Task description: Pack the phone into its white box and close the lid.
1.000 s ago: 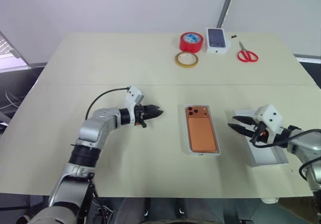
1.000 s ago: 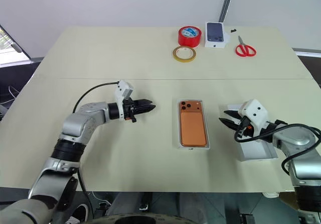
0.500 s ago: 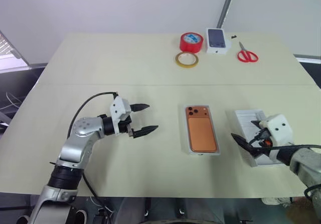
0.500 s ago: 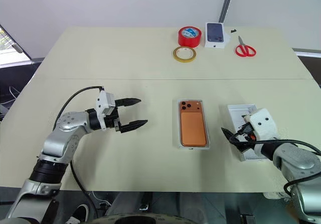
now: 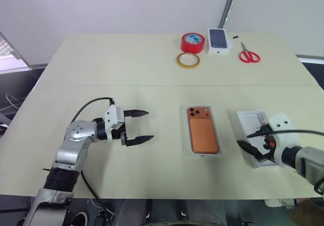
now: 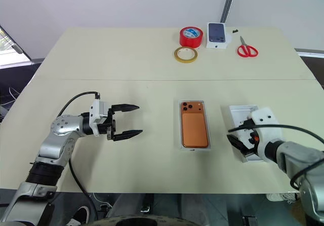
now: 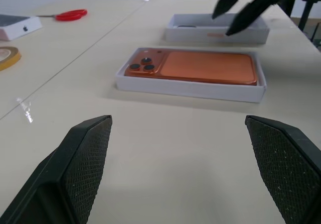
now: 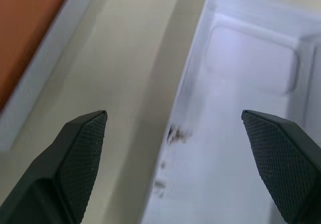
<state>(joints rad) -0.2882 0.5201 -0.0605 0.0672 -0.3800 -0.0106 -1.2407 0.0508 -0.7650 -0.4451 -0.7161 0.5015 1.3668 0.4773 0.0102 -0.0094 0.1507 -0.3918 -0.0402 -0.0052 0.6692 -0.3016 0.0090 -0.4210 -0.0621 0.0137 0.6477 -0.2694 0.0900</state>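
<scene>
A: What's the biggest thing here?
B: The pale desk (image 5: 126, 64), with a seam running across its middle

A: And the arms?
B: The left pincer (image 5: 139, 126) hangs over the desk to the left of the phone, pointing toward it, its two black fingers spread wide and grasping nothing. The right pincer (image 5: 251, 141) sits at the near right, angled down over the lid, also spread wide and empty

A: Where's the lid?
B: The lid (image 5: 253, 126) lies open side up on the desk, to the right of the white box and apart from it. In the right wrist view the pincer's two fingers straddle the lid's left wall, one over its white inside, the other over bare desk

A: And the phone?
B: The phone (image 5: 203, 130) lies orange back up inside the white box (image 5: 191, 129), at the centre of the near half of the desk, camera lenses at the far end. The box is uncovered

A: Anything at the far edge?
B: A small white box with a phone picture (image 5: 219, 39), a red tape roll (image 5: 192, 42) just left of it, a flat yellowish tape ring (image 5: 188, 60) in front of that, and red-handled scissors (image 5: 248, 54) off to the right
</scene>
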